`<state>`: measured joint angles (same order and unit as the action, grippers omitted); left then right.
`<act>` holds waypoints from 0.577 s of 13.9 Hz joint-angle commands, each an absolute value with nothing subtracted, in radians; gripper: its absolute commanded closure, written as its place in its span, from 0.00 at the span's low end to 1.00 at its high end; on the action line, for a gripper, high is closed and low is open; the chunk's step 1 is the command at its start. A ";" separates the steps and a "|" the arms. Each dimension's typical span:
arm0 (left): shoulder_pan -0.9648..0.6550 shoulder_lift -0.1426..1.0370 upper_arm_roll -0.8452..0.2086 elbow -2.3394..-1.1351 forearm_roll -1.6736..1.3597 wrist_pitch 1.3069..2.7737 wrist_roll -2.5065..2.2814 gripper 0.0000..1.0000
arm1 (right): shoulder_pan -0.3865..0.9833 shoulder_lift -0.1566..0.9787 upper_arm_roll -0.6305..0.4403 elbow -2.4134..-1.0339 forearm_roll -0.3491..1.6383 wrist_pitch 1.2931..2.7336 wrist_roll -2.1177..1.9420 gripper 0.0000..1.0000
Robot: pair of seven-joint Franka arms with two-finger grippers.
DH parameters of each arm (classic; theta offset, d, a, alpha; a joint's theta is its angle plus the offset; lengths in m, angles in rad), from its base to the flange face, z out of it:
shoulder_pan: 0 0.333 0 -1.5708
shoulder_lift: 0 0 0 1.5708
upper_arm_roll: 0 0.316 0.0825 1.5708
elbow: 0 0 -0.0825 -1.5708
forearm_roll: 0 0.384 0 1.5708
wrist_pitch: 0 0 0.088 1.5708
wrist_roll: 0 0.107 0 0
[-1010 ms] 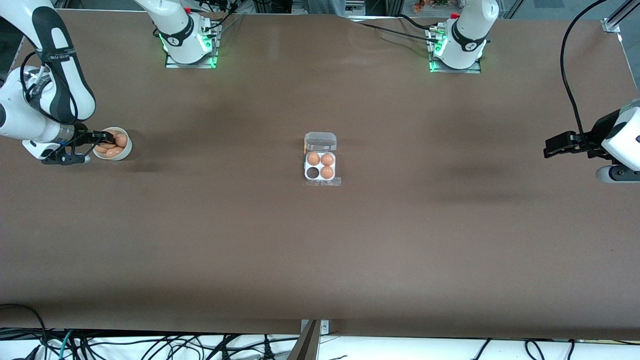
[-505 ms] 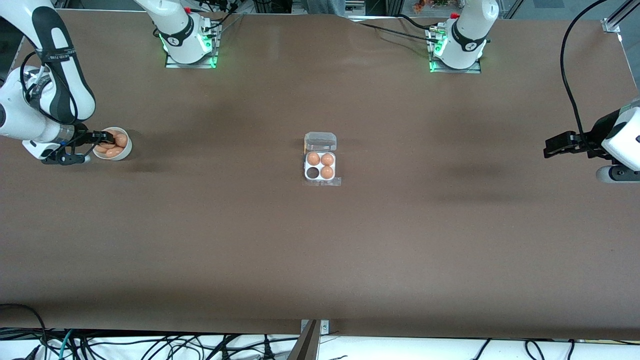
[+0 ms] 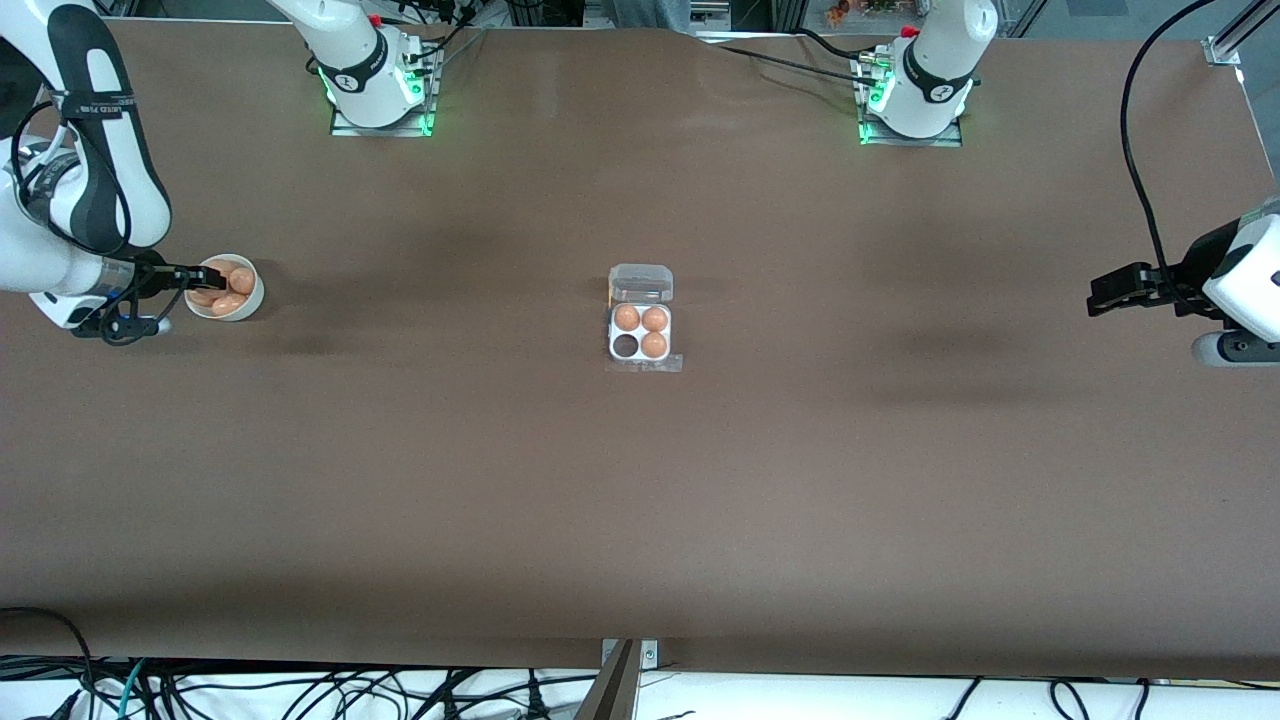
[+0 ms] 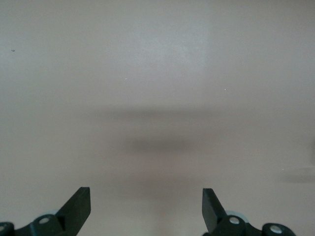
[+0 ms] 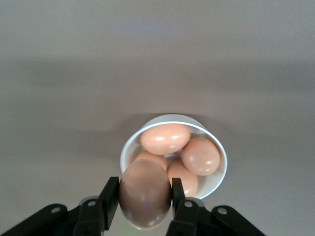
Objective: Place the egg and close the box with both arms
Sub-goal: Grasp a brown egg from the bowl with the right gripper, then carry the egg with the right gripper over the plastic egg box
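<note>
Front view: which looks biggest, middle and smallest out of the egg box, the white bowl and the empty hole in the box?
1. Egg box, open lid included.
2. White bowl, a bit smaller.
3. Empty hole, smallest, about the size of one egg.

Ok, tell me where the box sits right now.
The box sits mid-table in the front view, lid open, about midway between the arms' ends, well away from the bowl.

We count one box (image 3: 640, 330) with four cells, and three eggs (image 3: 640, 329) sit in it. We see one white bowl (image 5: 216, 184) with four eggs (image 5: 165, 138) inside, and one more egg (image 5: 145, 192) in the right gripper (image 5: 145, 201).
</note>
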<state>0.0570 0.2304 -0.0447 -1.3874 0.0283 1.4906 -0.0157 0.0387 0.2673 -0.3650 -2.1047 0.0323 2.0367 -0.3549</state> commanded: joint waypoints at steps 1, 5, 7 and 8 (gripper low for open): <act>0.057 0.236 -0.044 -1.368 0.031 1.476 0.000 0.00 | 0.122 0.259 -0.365 -2.007 0.043 1.915 -0.240 0.61; 0.058 0.236 -0.046 -1.368 0.031 1.476 0.000 0.00 | 0.312 0.264 -0.365 -1.928 0.104 1.850 -0.007 0.61; 0.058 0.236 -0.044 -1.367 0.031 1.476 0.000 0.00 | 0.414 0.296 -0.365 -1.887 0.162 1.850 0.121 0.61; 0.058 0.236 -0.044 -1.368 0.031 1.476 0.000 0.00 | 0.461 0.313 -0.365 -1.861 0.173 1.855 0.176 0.61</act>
<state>0.0570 0.2305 -0.0447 -1.3874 0.0282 1.4906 -0.0157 0.3899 0.2744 -0.3543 -1.9207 0.1401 1.8737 0.0872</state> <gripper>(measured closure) 0.000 0.520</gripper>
